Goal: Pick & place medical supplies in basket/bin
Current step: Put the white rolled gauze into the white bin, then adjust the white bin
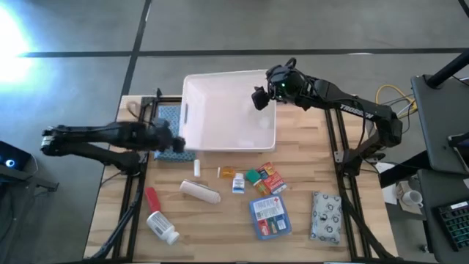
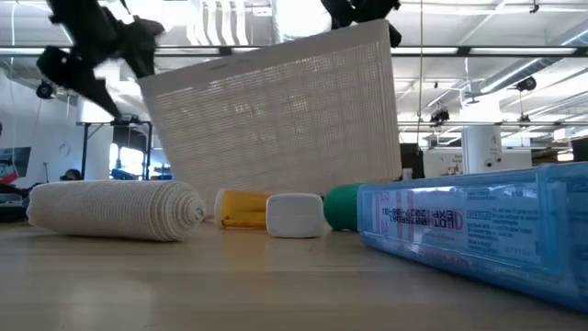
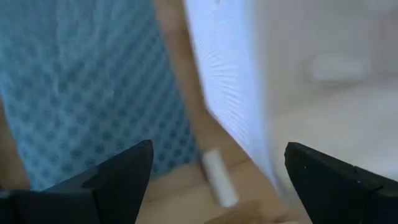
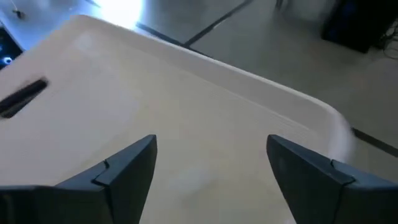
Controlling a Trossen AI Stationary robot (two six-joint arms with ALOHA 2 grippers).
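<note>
The white basket [image 1: 229,110] sits at the table's far middle; in the low view the basket [image 2: 276,110] looks tilted, its right side higher. My right gripper [image 1: 261,97] is open at the top of the basket's right wall, looking into the basket [image 4: 186,124]. My left gripper [image 1: 177,141] is open, well above the table beside the basket's near left corner, over the blue cloth [image 3: 81,87] and a small white cylinder [image 3: 219,178]. Lying loose on the table are the white roll [image 1: 200,191], red tube [image 1: 152,198], pill bottle [image 1: 163,227], small boxes [image 1: 264,180], blue pack [image 1: 270,216] and patterned pouch [image 1: 326,217]. My right gripper stands with its fingers spread at the rim of the basket's right wall [image 1: 272,103], coming from the table's right; whether a finger touches the wall I cannot tell, since the rim lies below the wrist view.
The blue textured cloth [image 1: 168,121] lies left of the basket under my left arm. The supplies crowd the near half of the table. In the low view the roll [image 2: 115,210], a yellow-and-white item [image 2: 271,211] and the blue pack [image 2: 478,230] stand in front of the basket.
</note>
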